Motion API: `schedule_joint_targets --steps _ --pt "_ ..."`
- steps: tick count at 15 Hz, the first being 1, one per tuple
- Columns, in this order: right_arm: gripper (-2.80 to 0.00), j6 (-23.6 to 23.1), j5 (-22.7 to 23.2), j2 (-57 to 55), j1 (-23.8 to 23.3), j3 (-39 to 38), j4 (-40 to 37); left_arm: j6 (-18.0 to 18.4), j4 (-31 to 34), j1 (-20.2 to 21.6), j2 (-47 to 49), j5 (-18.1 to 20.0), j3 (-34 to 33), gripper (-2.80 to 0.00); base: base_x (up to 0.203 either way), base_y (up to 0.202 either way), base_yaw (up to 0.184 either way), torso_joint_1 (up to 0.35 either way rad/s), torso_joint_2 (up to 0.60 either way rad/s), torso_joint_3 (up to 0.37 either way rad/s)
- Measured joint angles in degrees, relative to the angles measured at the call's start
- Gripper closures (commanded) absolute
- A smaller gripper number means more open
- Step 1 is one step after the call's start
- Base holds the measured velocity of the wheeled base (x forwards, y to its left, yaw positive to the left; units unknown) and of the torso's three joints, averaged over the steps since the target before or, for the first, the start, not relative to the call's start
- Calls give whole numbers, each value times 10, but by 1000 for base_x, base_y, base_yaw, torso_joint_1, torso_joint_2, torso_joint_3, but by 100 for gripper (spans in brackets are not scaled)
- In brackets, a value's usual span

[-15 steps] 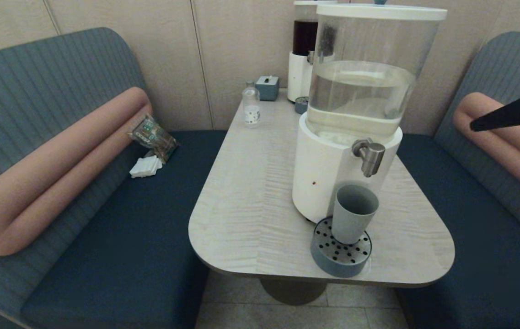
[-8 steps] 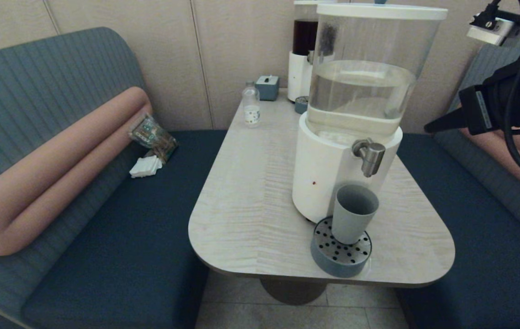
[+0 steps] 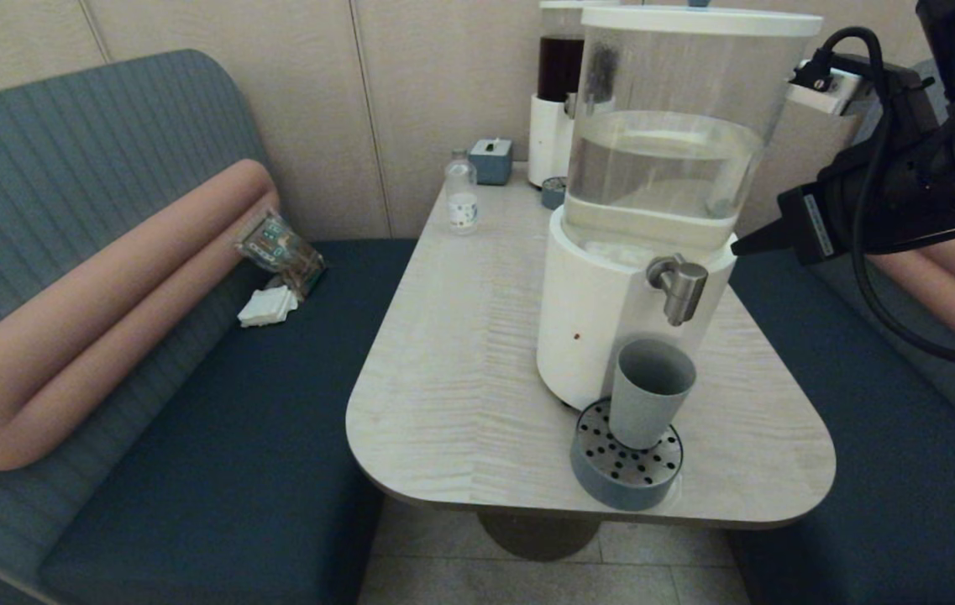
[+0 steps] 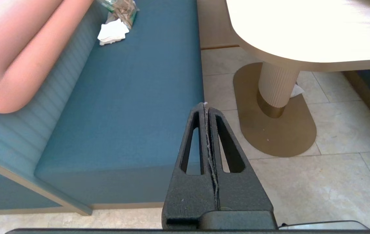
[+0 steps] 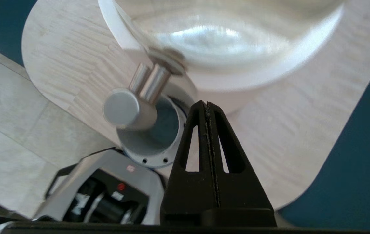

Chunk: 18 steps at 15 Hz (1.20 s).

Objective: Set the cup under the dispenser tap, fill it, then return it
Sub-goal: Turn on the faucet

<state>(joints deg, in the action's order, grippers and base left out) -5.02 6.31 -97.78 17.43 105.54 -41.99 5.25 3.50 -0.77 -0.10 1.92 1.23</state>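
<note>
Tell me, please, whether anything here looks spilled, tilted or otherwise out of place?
On the table nothing does: the grey-blue tapered cup stands upright on the round perforated tray. Only crumpled white napkins and a small snack packet lie on the bench seat.

The head view is dim and evenly lit, with soft shadows under the pale wood-grain table (image 3: pixel 460 353). In the left wrist view that tabletop (image 4: pixel 308 29) glares to near white. In the right wrist view the big clear water tank (image 5: pixel 217 35) is blurred, with bright glints.
</note>
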Motion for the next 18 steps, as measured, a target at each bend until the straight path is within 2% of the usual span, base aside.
schedule_joint_targets --steps 18 --pt "0 -10 0 -35 43 -8 52 0 0 0 0 0 0 0 0 0 0 0 0 0"
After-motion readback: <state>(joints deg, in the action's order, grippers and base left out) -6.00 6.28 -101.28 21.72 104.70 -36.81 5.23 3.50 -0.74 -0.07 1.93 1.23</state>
